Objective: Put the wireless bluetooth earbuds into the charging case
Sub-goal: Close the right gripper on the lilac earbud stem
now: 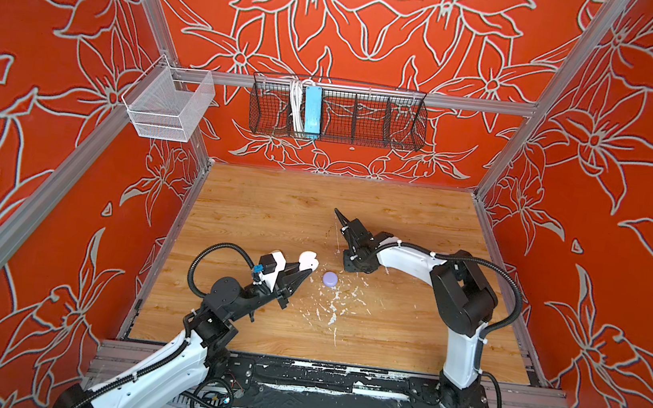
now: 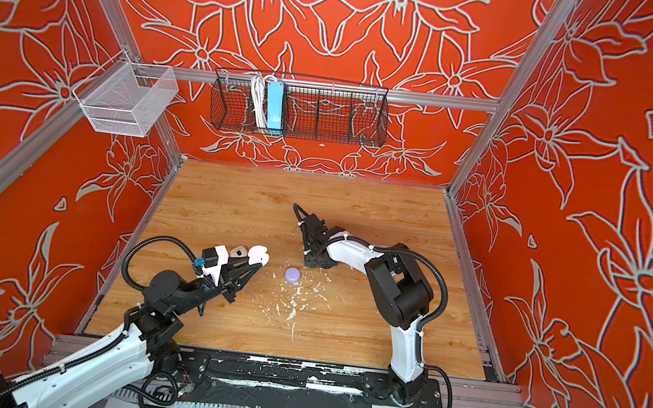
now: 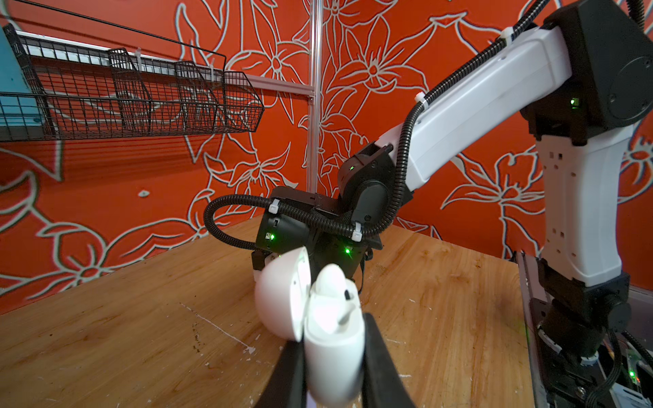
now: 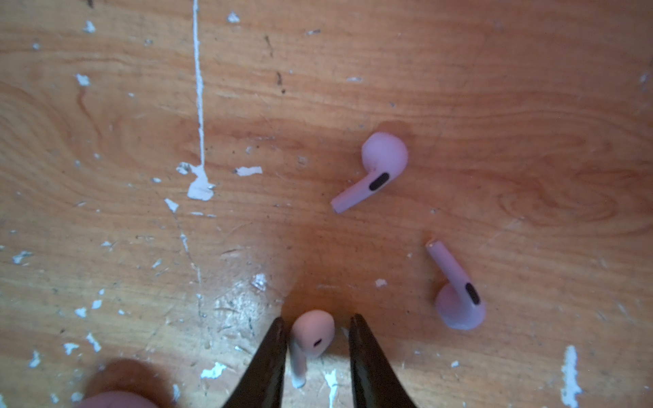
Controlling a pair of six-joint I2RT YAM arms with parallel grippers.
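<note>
My left gripper (image 1: 305, 272) (image 3: 334, 332) is shut on a white charging case (image 1: 308, 260) (image 2: 259, 254) (image 3: 334, 349), held just above the table. The case's lid (image 3: 282, 293) is swung open, and one white earbud (image 3: 330, 282) sits in it. My right gripper (image 4: 318, 318) points down at the table, open. Its fingers stand on either side of a pale earbud (image 4: 312, 335), with a gap on one side. Two lavender earbuds (image 4: 383, 159) (image 4: 459, 303) lie loose on the wood nearby. In both top views the right wrist (image 1: 357, 250) hides these buds.
A closed lavender case (image 1: 329, 278) (image 2: 292, 275) lies between the two grippers. White paint flecks (image 1: 333, 304) speckle the wooden table (image 1: 385, 337). A black wire basket (image 1: 337, 112) hangs on the back rail and a white mesh basket (image 1: 168, 105) on the left rail.
</note>
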